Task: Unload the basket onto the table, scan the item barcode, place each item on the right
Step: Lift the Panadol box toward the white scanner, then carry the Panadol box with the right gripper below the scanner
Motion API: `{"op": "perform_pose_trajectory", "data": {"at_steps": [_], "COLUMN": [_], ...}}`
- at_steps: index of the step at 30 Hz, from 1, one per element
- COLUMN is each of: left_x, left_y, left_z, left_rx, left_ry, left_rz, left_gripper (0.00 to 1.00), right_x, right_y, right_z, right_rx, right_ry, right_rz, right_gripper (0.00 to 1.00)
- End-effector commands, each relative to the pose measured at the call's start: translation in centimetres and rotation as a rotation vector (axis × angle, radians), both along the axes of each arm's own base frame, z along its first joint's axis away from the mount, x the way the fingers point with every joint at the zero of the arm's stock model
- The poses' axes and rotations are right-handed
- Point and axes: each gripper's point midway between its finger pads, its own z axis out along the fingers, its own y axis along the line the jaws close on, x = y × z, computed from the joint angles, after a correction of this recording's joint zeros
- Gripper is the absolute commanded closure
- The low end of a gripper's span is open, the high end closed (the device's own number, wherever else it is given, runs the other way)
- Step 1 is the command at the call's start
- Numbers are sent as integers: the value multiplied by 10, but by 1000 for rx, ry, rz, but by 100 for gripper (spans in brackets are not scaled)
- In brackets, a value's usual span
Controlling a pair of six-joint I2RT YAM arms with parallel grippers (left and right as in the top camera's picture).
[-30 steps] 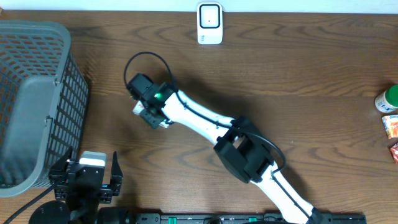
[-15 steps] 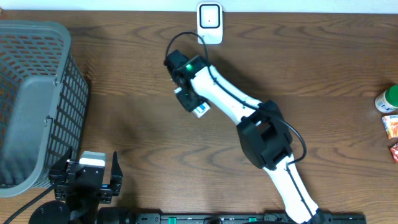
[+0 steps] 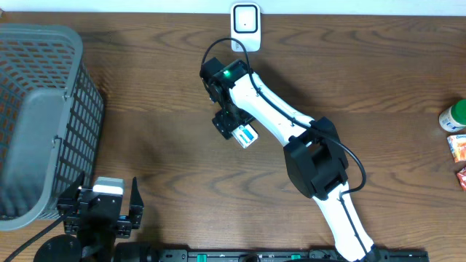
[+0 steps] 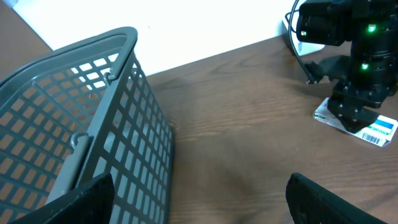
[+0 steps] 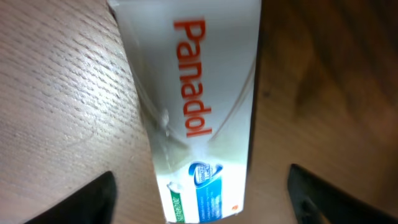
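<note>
Right gripper (image 5: pixel 202 196) spread wide above box (image 5: pixel 193 106), holding nothing; left gripper (image 4: pixel 205 202) wide too, empty. Box flat, short of scanner (image 3: pixel 245 27); scan probably not yet done.

Seen from above, the desk (image 3: pixel 378 87) lies under soft, even light, with a faint shadow beside the basket (image 3: pixel 84 124). In the left wrist view the wall (image 4: pixel 205 25) burns out to plain white. Up close in the right wrist view, the Panadol box (image 5: pixel 193 62) looks slightly soft, with glare on the wood to its left and shadow to its right.
</note>
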Motion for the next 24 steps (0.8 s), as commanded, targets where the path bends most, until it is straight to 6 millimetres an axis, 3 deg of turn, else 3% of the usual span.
{"op": "perform_pose_trajectory", "data": {"at_steps": [1, 11, 17, 20, 24], "left_x": [0, 0, 0, 0, 0], "left_y": [0, 0, 0, 0, 0], "left_z": [-1, -1, -1, -1, -1], "left_rx": [-12, -12, -12, -12, -12], "left_ry": [3, 3, 3, 3, 3], "left_rz": [3, 3, 3, 3, 3], "left_gripper": [14, 14, 14, 13, 14], "right_x": [10, 31, 22, 14, 8], "right_y": [10, 28, 19, 12, 8], "right_z": [13, 8, -23, -44, -50], "right_rx": [47, 123, 101, 83, 70], "right_ry": [-62, -149, -121, -100, -84], "right_rz": [8, 10, 7, 20, 22], "right_gripper": [7, 1, 1, 7, 26]}}
